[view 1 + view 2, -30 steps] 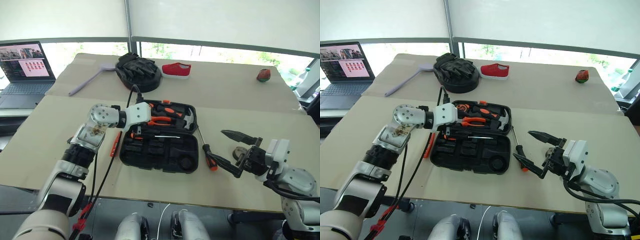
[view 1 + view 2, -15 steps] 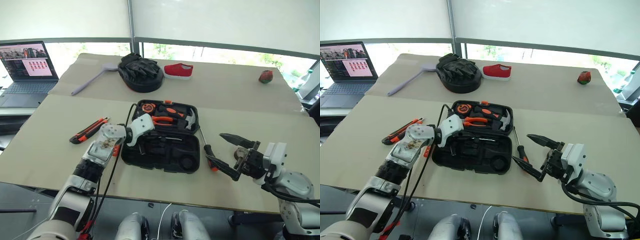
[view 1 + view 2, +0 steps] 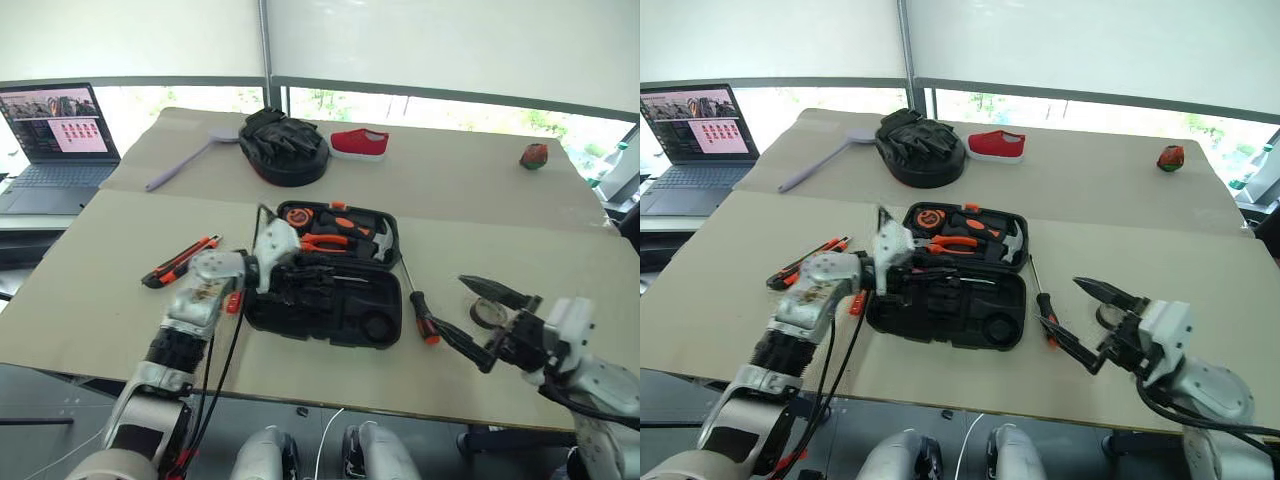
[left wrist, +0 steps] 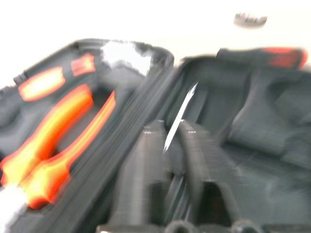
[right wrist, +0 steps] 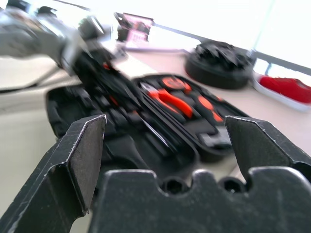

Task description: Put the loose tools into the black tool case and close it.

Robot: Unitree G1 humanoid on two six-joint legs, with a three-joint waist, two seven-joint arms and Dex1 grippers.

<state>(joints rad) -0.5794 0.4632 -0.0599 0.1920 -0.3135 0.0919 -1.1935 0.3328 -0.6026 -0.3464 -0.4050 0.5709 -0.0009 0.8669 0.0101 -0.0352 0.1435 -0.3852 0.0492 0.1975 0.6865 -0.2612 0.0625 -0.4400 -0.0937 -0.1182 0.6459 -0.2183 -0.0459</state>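
The flat black plastic hinged tool case (image 3: 330, 285) lies open on the worktop. An orange-and-black utility knife (image 3: 180, 261) lies to its left, an orange-and-black screwdriver (image 3: 418, 305) just beside its right edge, and a small grey tape ring (image 3: 488, 314) further right.

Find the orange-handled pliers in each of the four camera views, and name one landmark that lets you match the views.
Left eye view: pliers in the case's far half, just past the left gripper.
Right eye view: pliers in the same far half.
Left wrist view: bright orange handles, blurred, beside the hinge.
Right wrist view: pliers mid-picture, between the right gripper's fingers.
Shared landmark: the open black tool case.
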